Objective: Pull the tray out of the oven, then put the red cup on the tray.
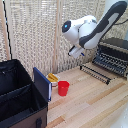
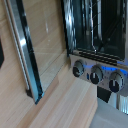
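Your gripper [image 1: 76, 51] hovers just beside the oven [image 1: 114, 54]; you cannot tell its opening. The red cup [image 1: 63, 88] stands well apart from the oven.

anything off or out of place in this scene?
Nothing spilled or damaged. The oven door hangs open with the tray inside. The red cup stands upright on the table, by the black box.

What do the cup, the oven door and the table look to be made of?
Cup: probably plastic, uniform bright red, smooth and plain. Oven door: a clear glass pane, table grain showing through it, in a shiny metal frame, likely chrome or polished steel. Table: light wood planks with visible grain and seams, matte; could be laminate.
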Tool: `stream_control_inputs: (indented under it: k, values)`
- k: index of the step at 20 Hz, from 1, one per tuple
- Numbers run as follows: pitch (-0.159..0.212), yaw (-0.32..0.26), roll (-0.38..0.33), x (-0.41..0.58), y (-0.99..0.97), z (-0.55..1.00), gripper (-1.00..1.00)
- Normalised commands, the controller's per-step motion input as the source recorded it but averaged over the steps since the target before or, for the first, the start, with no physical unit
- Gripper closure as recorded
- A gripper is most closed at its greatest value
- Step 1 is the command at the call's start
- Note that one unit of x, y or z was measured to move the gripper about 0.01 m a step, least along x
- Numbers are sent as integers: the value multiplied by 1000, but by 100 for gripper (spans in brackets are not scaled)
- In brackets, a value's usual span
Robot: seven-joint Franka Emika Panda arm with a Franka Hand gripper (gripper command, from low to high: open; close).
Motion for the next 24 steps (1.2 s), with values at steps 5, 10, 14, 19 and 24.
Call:
stream_control_inputs:
  k: [5,10,14,19,24]
  values:
    - [15,0,-120,75,-511,-167,-100]
    - [59,0,-177,78,-443,-59,-100]
    - [106,9,-219,73,-416,-48,-100]
    - [103,64,-225,30,-445,-56,-100]
    - [86,215,-152,0,-372,-90,-100]
